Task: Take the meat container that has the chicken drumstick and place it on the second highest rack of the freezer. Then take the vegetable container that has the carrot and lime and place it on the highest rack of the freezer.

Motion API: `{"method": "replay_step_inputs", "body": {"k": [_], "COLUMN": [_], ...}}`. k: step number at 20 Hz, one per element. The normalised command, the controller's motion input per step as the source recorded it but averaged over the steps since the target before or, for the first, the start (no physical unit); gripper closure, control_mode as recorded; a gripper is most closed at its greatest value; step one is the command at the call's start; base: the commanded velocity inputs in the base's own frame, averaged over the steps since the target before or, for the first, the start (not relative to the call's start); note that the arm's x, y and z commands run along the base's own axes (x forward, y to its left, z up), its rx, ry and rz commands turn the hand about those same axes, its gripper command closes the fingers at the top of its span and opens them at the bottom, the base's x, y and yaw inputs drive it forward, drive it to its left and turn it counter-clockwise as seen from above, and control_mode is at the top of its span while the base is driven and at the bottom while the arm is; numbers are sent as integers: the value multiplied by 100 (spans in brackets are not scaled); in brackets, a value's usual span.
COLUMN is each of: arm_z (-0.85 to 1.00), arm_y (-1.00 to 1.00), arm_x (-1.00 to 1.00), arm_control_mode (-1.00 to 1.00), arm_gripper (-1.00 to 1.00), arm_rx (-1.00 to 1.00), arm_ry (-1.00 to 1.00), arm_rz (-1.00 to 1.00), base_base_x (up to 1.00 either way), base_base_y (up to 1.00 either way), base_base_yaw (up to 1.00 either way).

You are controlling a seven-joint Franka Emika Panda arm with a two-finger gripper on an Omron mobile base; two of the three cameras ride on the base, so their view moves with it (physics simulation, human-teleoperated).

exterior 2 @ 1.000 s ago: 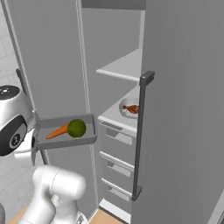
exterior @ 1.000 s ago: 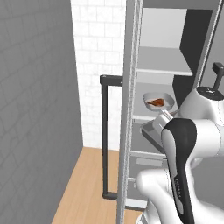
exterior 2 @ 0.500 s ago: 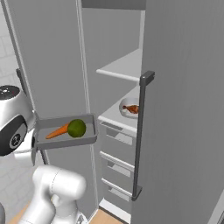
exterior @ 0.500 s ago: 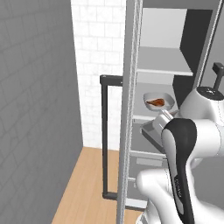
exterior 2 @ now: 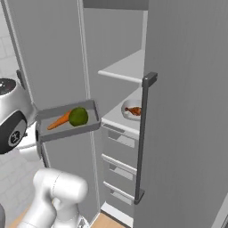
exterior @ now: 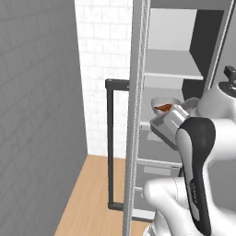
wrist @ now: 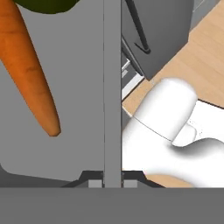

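Gripping the near wall of the vegetable container [exterior 2: 67, 127], the tool [wrist: 112, 183] is closed with one fingertip on each side of that wall. Largest is the freezer [exterior 2: 129, 107], its door open. The container hangs in the air before it, below the highest rack [exterior 2: 124, 69]. It carries the carrot [exterior 2: 59, 120] and lime [exterior 2: 78, 116], touching. The chicken drumstick [exterior 2: 134, 110] lies in its dish on the lower shelf.

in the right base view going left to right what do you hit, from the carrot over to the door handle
carrot → lime → chicken drumstick in its dish on the lower shelf → dark bar handle of the freezer door
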Motion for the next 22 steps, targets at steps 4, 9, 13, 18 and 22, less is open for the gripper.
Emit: {"method": "replay_step_inputs", "body": {"k": [4,9,13,18,22], "arm_z": [30,48,39,23,-3], "arm_y": [-38,-40,-8,-30,-50], "arm_x": [95,80,86,79,88], "arm_control_mode": [-100,-100,-100,-100,-100], "arm_gripper": [100,100,100,100,100], "arm_rx": [-9,-6,-6,0,0], "arm_ry": [-18,-16,-2,0,-2], "arm_rz": [19,12,1,0,0], "base_base_x": [0,0,0,0,0], "base_base_y": [0,0,0,0,0], "base_base_yaw": [0,0,0,0,0]}}
